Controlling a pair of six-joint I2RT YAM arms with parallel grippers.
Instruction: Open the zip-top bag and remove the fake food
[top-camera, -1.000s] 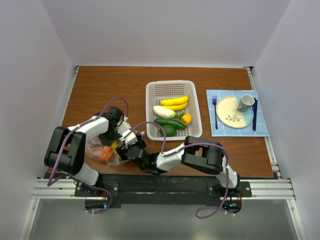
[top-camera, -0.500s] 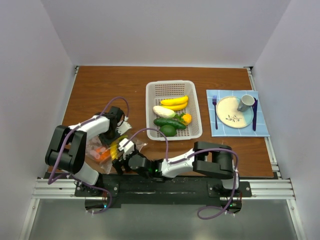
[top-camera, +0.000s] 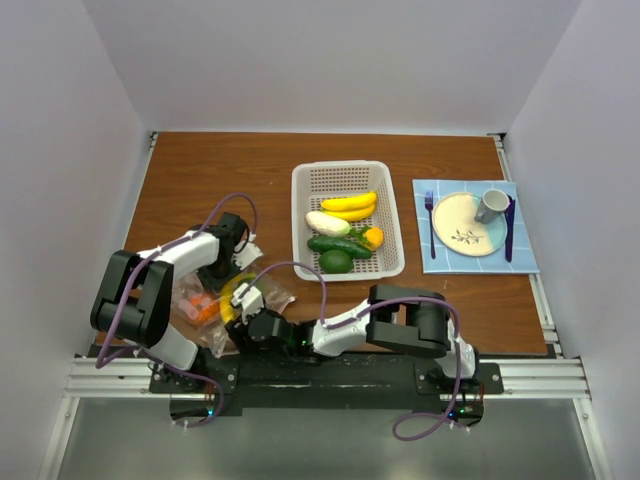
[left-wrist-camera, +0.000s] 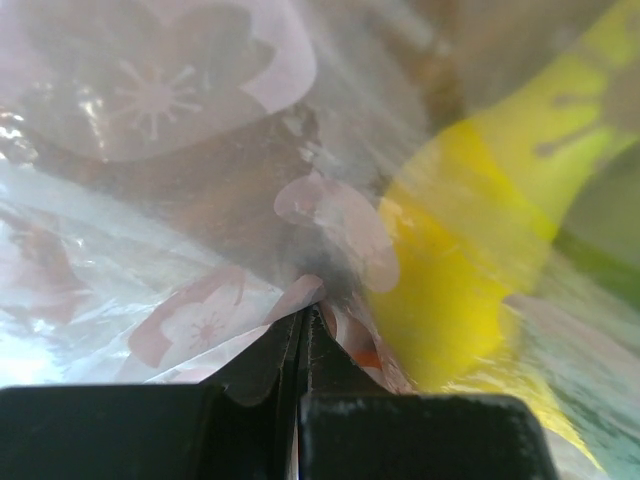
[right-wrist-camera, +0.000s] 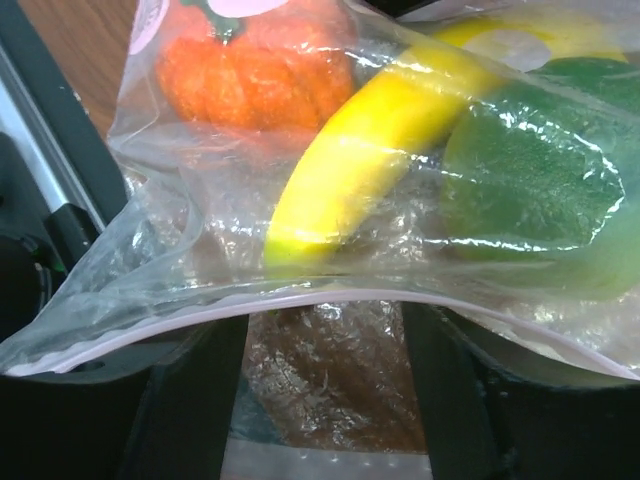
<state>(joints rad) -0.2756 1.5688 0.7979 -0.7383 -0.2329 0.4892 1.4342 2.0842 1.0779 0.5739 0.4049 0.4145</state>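
While the left gripper (left-wrist-camera: 303, 318) is pinched tight on the film of the zip-top bag (top-camera: 212, 308) at the table's near left edge, the right gripper (right-wrist-camera: 322, 390) stands part-open with its fingertips under the pink zip strip (right-wrist-camera: 300, 300). The job looks barely begun, since the fake food (right-wrist-camera: 370, 140) (an orange piece, a banana, something green) sits inside. The brown wooden table (top-camera: 220, 180) is boxed in by plain white walls, with a white basket (top-camera: 298, 200) of other fruit mid-table.

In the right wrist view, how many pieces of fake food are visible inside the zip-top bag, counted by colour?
Inside the zip-top bag, as far as this view shows:
orange piece: 1
yellow piece: 1
green piece: 1
Total: 3
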